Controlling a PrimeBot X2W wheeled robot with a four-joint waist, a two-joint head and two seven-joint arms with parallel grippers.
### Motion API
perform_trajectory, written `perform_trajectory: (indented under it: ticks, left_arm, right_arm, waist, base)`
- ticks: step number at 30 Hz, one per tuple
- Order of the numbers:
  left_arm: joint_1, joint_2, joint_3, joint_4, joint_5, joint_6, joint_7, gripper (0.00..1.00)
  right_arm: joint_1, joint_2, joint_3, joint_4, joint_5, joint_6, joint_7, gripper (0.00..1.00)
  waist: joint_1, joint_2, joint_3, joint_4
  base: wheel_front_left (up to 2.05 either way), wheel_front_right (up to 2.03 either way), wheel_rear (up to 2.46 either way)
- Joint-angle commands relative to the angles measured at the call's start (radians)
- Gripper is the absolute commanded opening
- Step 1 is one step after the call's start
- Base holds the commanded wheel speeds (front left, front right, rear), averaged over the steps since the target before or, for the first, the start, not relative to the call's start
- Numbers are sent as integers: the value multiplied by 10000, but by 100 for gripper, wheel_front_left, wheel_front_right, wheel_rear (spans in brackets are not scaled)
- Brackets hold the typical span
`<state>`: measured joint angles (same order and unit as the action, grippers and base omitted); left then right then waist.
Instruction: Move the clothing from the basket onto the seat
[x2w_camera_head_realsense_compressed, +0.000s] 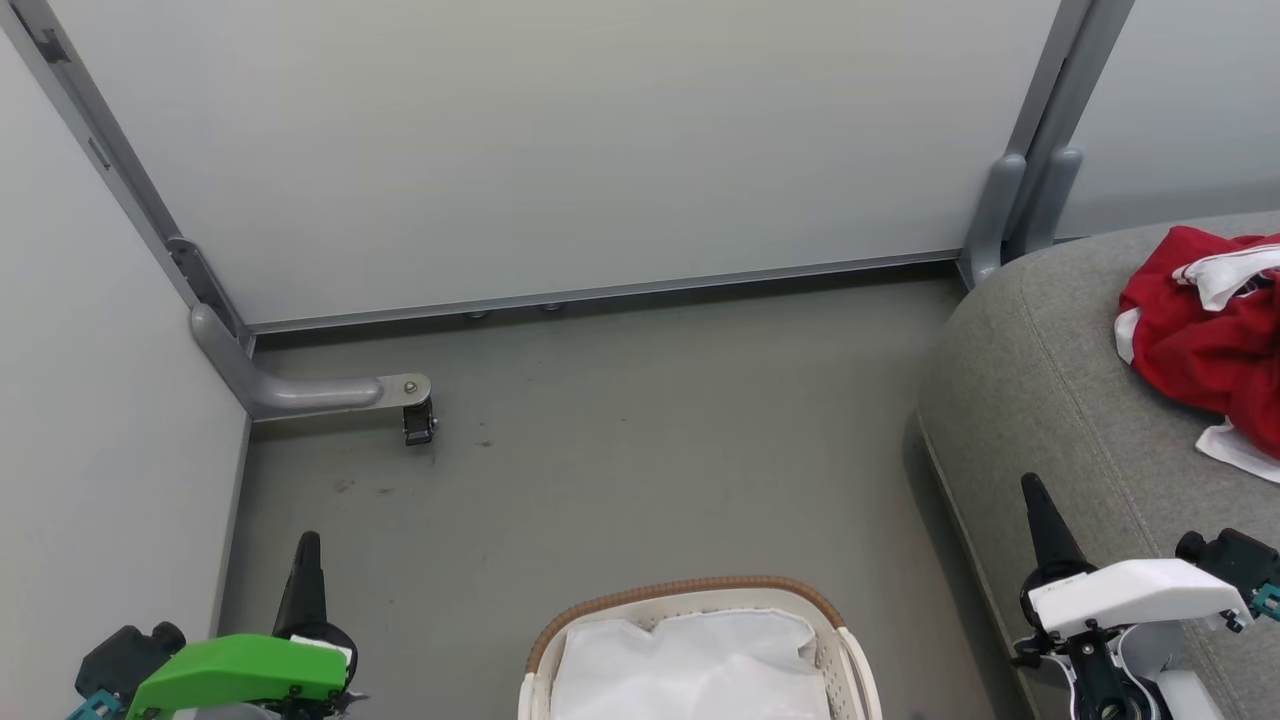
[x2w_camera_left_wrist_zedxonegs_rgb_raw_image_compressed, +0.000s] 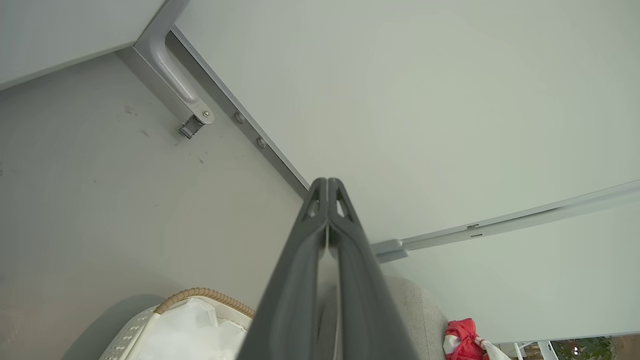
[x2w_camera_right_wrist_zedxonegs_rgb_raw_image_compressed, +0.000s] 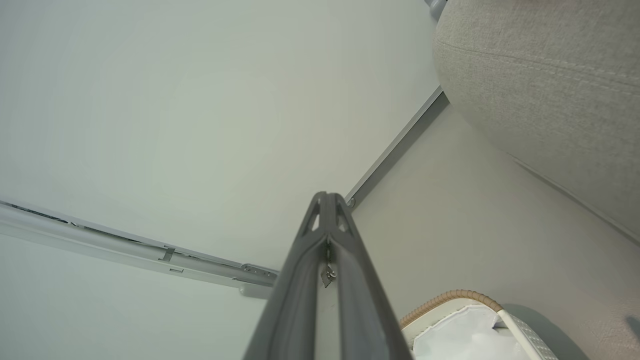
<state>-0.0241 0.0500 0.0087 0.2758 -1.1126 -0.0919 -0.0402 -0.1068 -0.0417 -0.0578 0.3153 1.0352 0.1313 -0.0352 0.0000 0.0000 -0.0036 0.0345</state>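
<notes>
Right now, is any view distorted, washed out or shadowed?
Head view: sharp, evenly lit, soft shadow along the seat. Left wrist view: wide-angle lens bows the wall rail. Right wrist view: pale, washed out, but the basket rim is crisp.

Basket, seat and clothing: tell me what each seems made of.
The basket: apparently off-white moulded plastic, judging by its perforated wall, with a brown woven-look rim, possibly rattan or imitation. The seat: grey woven upholstery, matte, with stitched seams. The clothing: soft red fabric with white trim, crumpled in loose folds; fibre unclear.
</notes>
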Motion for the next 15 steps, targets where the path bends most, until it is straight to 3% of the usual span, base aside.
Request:
perform_trajectory:
  ticks: [1, 15]
  left_arm:
    - [-286, 49, 98, -119, -252, -72, 68, 0]
    - [-456, 51, 346, -172, -1483, -159, 451, 0]
  right_arm:
    - [-70, -68, -59, -161, 308, -4, 78, 0]
    - [-60, -79, -194, -314, 1720, -5, 447, 0]
  waist:
    - [0, 0, 1, -7]
    - [0, 0, 15, -77]
  base:
    - [0, 0, 0]
    - [0, 0, 0]
